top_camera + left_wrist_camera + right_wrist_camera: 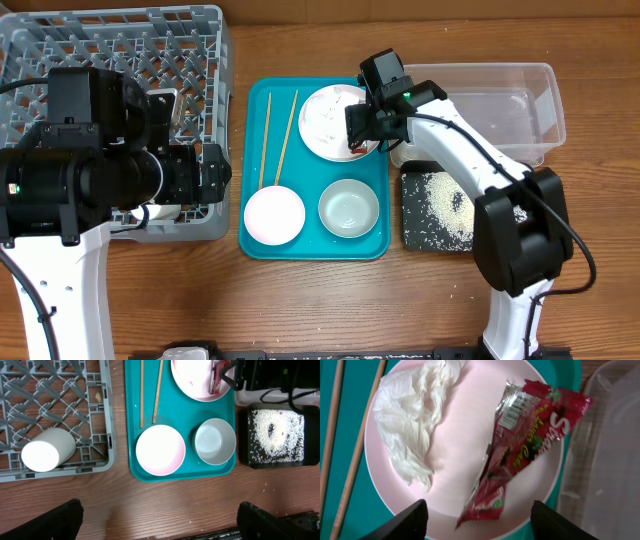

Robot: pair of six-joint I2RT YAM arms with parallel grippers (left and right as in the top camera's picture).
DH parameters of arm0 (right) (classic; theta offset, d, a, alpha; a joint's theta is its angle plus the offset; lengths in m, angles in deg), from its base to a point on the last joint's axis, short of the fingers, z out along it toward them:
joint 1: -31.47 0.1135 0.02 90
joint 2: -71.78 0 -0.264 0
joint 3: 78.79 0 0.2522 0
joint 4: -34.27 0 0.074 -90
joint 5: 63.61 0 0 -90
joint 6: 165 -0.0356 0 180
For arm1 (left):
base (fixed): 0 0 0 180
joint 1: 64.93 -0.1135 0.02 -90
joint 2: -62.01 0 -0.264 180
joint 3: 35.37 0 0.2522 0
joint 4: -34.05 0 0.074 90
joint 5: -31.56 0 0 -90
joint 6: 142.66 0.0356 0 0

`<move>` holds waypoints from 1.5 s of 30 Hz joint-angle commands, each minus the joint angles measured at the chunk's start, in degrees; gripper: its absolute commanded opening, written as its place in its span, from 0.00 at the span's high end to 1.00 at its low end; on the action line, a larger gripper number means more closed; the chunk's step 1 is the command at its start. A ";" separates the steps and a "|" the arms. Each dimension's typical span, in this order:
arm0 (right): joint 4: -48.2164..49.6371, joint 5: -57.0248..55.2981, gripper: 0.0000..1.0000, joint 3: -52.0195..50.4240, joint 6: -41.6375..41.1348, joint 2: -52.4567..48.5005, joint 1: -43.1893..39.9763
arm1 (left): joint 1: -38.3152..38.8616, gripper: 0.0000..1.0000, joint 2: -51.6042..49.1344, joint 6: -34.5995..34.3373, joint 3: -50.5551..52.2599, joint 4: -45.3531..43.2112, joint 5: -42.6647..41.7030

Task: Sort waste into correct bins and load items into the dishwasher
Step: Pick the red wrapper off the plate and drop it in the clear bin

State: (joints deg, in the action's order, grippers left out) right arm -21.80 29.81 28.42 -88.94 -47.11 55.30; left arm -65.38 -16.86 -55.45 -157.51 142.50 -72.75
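The pink-white plate (322, 122) on the teal tray holds a crumpled white paper wad (412, 420) and a red snack wrapper (520, 455). My right gripper (479, 522) is open just above the plate, its fingers either side of the wrapper's lower end. Two chopsticks (277, 137), a pink bowl (273, 215) and a greenish-white bowl (348, 207) lie on the tray. The white cup (47, 450) lies in the grey rack (200, 60). My left gripper (160, 520) is open and empty over the table. Rice (440, 205) lies in the black tray (410, 240). The clear tub (500, 100) is at right.
The teal tray (255, 245) sits between the rack and the black tray. A few loose rice grains lie on the wood near the black tray. My left arm (90, 170) overhangs the rack's front.
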 commanded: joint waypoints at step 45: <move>-25.44 11.43 0.44 15.13 0.92 2.95 -15.06 | 0.11 0.00 0.13 0.94 -0.85 -0.22 0.13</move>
State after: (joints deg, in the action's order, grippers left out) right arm -46.89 34.77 40.97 -89.53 -46.67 39.72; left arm -65.38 -16.86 -55.45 -157.51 142.48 -72.75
